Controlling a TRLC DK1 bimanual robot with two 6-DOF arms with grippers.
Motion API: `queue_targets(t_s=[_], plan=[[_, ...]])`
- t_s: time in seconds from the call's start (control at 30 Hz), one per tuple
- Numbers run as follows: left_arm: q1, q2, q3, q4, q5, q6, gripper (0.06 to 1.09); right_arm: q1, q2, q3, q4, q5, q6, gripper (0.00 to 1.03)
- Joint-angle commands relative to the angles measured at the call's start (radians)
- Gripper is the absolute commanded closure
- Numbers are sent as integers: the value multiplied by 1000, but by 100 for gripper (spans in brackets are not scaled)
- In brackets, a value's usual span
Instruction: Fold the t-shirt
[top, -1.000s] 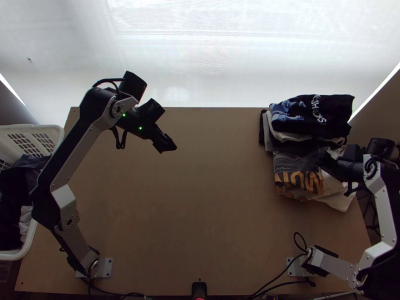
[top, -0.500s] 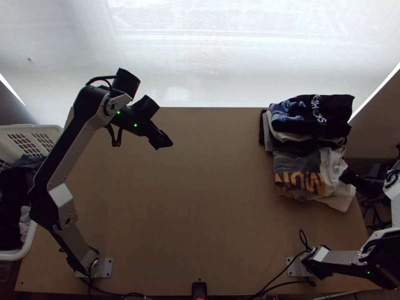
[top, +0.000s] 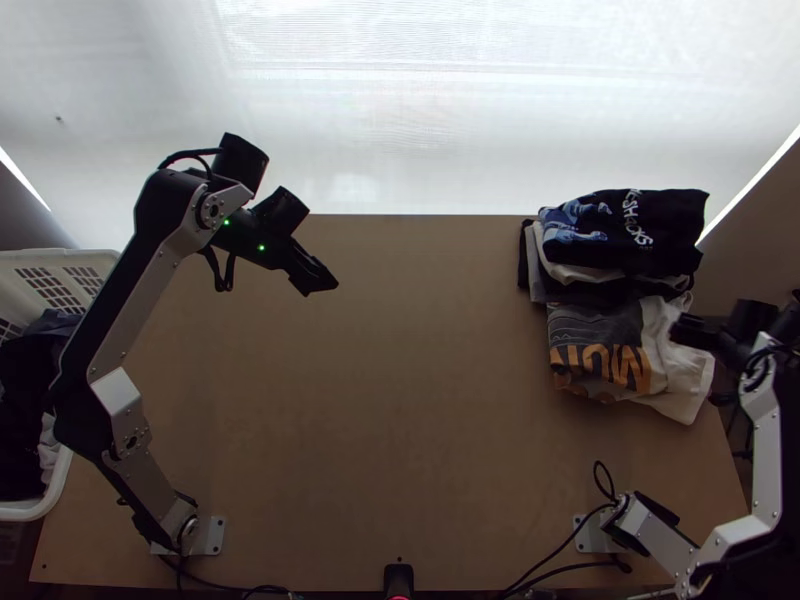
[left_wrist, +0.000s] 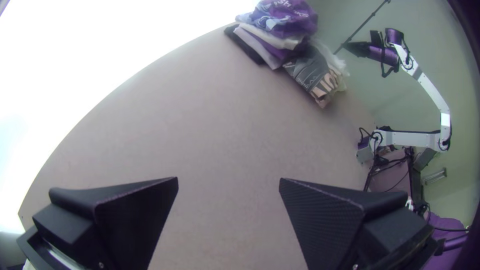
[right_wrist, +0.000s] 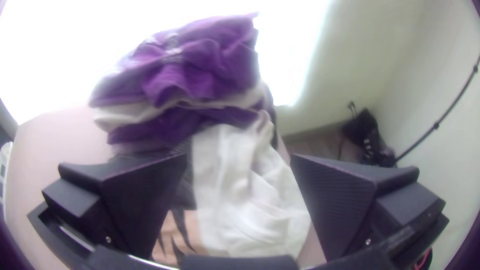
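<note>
At the near edge of the table (top: 400, 440), about in the middle, stands a little black post (top: 398, 578). A white basket (top: 45, 506) sits by the left edge with dark clothes (top: 20, 390) and a bit of white cloth inside.

The t-shirt (top: 598, 345) is by the right edge. It is grey and white with big orange letters. It lies folded, and its white part is all wrinkly. The right gripper (top: 688, 331) is over the white part, and its two fingers are wide apart.

The left gripper (top: 322, 287) is up over the table, left of the middle and closer to the far edge. Its fingers are wide apart too.

In the far right corner is a pile of folded clothes (top: 650, 235), right up against the t-shirt. The top one is black with a blue picture and white letters.
</note>
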Motion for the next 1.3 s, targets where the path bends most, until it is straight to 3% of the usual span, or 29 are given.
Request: queue_targets(t_s=[0.0, 0.13, 0.27, 0.33, 0.83, 1.07, 1.27], plan=[[0, 3, -3, -3, 1, -3, 10, 320, -62, -82, 166, 4, 11, 7], [3, 3, -14, -3, 1, -5, 10, 423, -4, -217, 387, 7, 16, 7], [9, 3, -32, 3, 1, -5, 10, 470, 131, -359, 703, 54, 10, 7], [12, 1, -38, 7, 1, -5, 10, 472, 211, -386, 753, 71, 1, 7], [40, 6, -31, 23, 3, 0, 10, 277, 315, -435, 701, 134, 85, 7], [30, 27, -12, 28, 3, -5, 10, 240, 117, -303, 525, 134, 165, 7], [30, 27, -12, 33, 4, -8, 10, 171, -53, -252, 376, 132, 172, 7]])
